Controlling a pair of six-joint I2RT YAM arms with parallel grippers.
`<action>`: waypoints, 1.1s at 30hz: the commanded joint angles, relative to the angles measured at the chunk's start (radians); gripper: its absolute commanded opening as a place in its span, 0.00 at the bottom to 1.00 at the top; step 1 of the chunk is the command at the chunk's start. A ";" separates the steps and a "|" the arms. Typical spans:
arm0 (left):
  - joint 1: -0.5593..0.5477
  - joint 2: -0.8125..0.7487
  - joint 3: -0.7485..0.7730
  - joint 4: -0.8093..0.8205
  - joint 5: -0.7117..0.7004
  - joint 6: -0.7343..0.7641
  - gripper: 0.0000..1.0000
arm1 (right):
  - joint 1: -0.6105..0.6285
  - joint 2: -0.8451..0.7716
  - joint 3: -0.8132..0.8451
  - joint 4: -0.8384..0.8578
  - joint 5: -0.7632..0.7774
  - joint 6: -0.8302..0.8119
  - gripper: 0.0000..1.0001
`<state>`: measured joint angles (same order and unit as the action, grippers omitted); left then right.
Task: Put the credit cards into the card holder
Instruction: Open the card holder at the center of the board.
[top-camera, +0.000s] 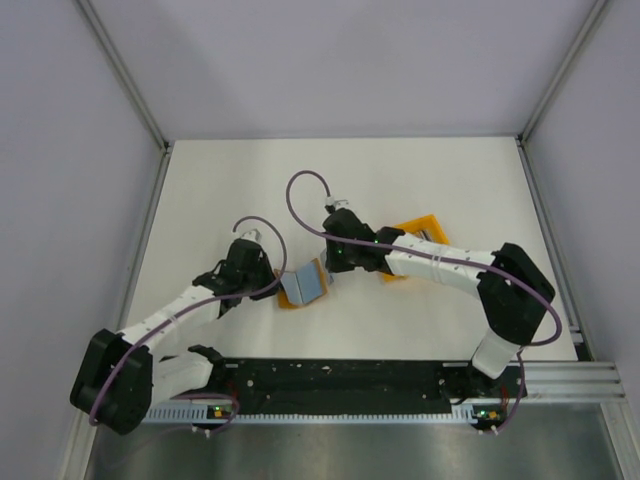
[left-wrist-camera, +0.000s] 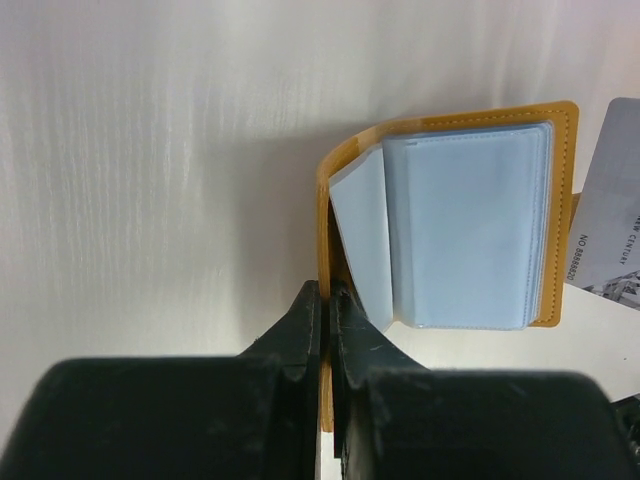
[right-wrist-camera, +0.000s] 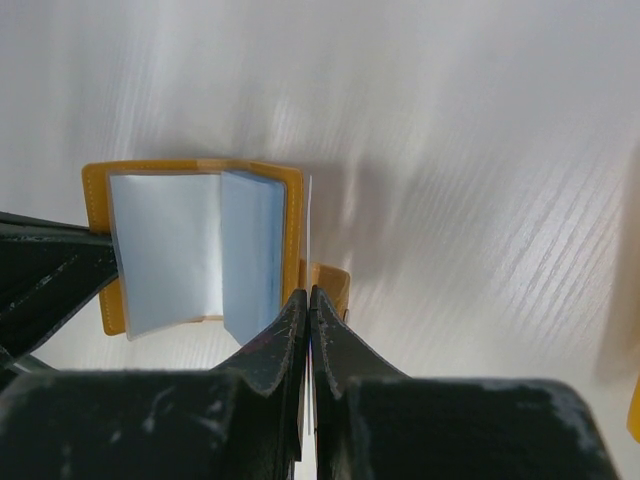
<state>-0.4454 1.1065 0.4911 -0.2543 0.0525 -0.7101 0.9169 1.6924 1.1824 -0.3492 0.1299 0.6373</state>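
Item: holder (left-wrist-camera: 470, 210), mustard cover, lying open near the middle of the table (top-camera: 450, 180) between the two arms, grey-blue sleeves showing. Risks: the card (left-wrist-camera: 605, 210) approaches edge-on at the holder's right cover and not at a sleeve mouth. A push from here would likely butt the cover, bend the card or shove the holder leftward. The left pinch takes only a narrow strip of cover, so such a push could twist the holder free or let the flap fall shut. The card, gripped by one edge, may also pivot or slip between the right fingertips. Left gripper (left-wrist-camera: 325, 300): jaws closed on the holder's left cover flap, which stands up on edge. Right gripper (right-wrist-camera: 308, 300): jaws closed on the card, which projects beyond the fingertips. Position: holder directly ahead of the left gripper and in its grasp. It lies just left of the right gripper. Whether the card touches the right cover or only stands beside it cannot be told. Bin (top-camera: 425, 228): orange, far right, partly behind the right arm. Other cards: partly visible in the bin.
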 joint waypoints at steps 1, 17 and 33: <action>0.004 -0.005 0.055 0.015 0.015 0.040 0.00 | 0.000 -0.066 -0.006 0.039 0.014 0.001 0.00; 0.004 0.047 0.080 -0.019 0.024 0.060 0.00 | 0.000 -0.031 -0.013 0.067 -0.006 0.041 0.00; 0.004 0.118 0.049 0.000 0.003 0.078 0.00 | -0.001 0.027 -0.023 0.084 -0.030 0.055 0.00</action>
<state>-0.4454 1.2045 0.5354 -0.2604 0.0849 -0.6552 0.9169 1.7161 1.1648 -0.2989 0.1020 0.6830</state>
